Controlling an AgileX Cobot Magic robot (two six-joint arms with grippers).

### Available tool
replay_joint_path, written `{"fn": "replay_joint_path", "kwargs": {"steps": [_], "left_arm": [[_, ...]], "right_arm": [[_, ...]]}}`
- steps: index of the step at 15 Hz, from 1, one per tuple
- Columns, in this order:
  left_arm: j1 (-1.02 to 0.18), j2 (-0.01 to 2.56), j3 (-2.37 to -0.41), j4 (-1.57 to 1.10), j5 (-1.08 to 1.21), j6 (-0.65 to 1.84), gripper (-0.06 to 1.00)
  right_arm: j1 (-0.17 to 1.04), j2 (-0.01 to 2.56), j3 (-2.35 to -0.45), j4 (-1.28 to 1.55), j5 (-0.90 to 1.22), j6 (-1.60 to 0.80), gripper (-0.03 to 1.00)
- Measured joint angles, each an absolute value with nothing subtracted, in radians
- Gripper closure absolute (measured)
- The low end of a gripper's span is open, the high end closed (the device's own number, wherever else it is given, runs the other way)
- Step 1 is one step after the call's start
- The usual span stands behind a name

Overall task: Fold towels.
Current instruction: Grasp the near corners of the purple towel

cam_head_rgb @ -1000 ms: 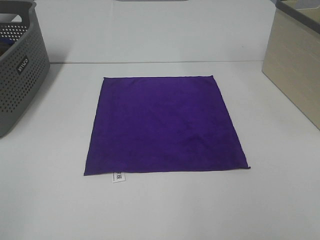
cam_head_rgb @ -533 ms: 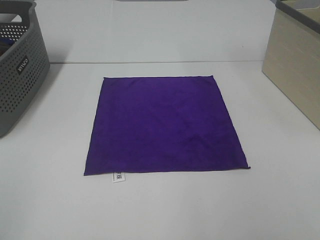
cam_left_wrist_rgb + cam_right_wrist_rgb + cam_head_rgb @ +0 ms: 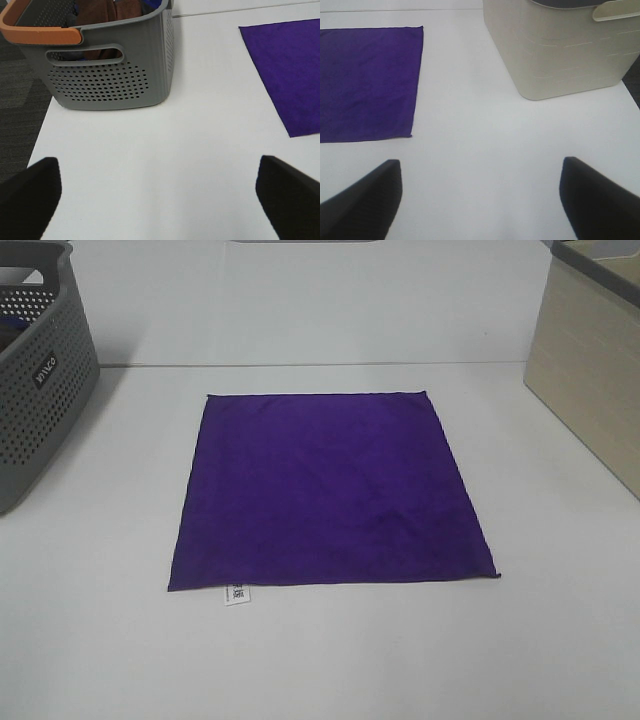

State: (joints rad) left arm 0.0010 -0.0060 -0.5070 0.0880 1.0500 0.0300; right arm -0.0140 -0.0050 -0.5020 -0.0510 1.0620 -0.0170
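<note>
A deep purple square towel (image 3: 325,490) lies flat and unfolded on the white table, with a small white tag (image 3: 237,593) at its near edge. Part of it shows in the left wrist view (image 3: 290,70) and in the right wrist view (image 3: 367,80). My left gripper (image 3: 157,200) is open and empty over bare table, between the grey basket and the towel's near left corner. My right gripper (image 3: 480,200) is open and empty over bare table, beyond the towel's near right corner. Neither gripper shows in the exterior high view.
A grey perforated basket (image 3: 40,370) with an orange handle (image 3: 40,32) stands at the left and holds brown cloth (image 3: 105,12). A beige bin (image 3: 590,370) stands at the right; it also shows in the right wrist view (image 3: 560,50). The table's left edge (image 3: 37,145) is close.
</note>
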Motion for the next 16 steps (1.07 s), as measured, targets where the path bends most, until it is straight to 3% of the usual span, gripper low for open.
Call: {"fn": "replay_joint_path", "kwargs": {"steps": [9,13,16], "left_arm": [[0.001,0.066,-0.538,0.09,1.088,0.03,-0.04],[0.001,0.633,-0.747,0.042,1.157,0.028,-0.04],[0.001,0.958,-0.758,-0.143,1.053,0.124,-0.04]], "right_arm": [[-0.014,0.051,-0.532,0.013,1.106,-0.017,0.14],[-0.014,0.69,-0.734,0.07,1.144,0.032,0.14],[-0.014,1.045,-0.776,0.183,0.996,-0.128,0.14]]}}
